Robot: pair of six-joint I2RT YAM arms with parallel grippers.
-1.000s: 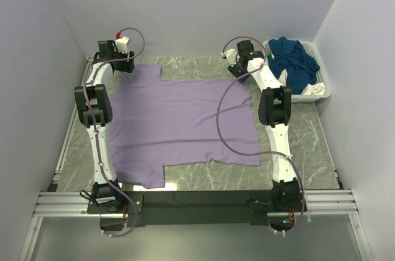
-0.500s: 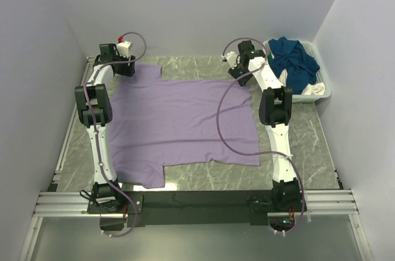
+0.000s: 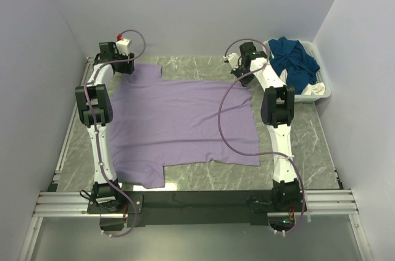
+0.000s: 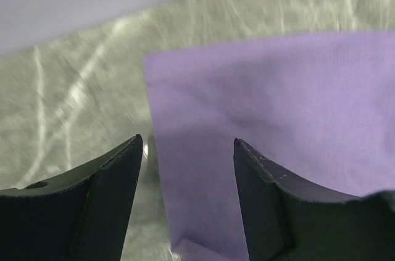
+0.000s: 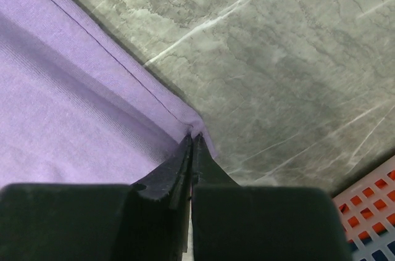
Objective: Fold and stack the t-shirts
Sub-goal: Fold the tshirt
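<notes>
One lilac shirt (image 3: 185,122) lies spread flat on the table (image 3: 308,144), sleeves to the left, hem to the right. Left gripper (image 4: 188,150) sits at the far sleeve corner with its jaws spread: one finger over bare marble, the other over cloth, the sleeve edge between them and nothing gripped. Right gripper (image 5: 192,144) is at the far hem corner, jaws pressed together on the corner itself, with a small pucker of cloth at the tips. A teal shirt (image 3: 293,57) is heaped in the basket (image 3: 324,91) at far right. The cloth reads as thin, light and limp, so it should sag between any two holds, trail over the marble and wrinkle if pulled unevenly. The best holds are probably corners and stitched hems, where the doubled layer gives the tips something to bite. A pinch on a single layer may slip out. With both far corners held, the far edge could likely be carried over as one line.
</notes>
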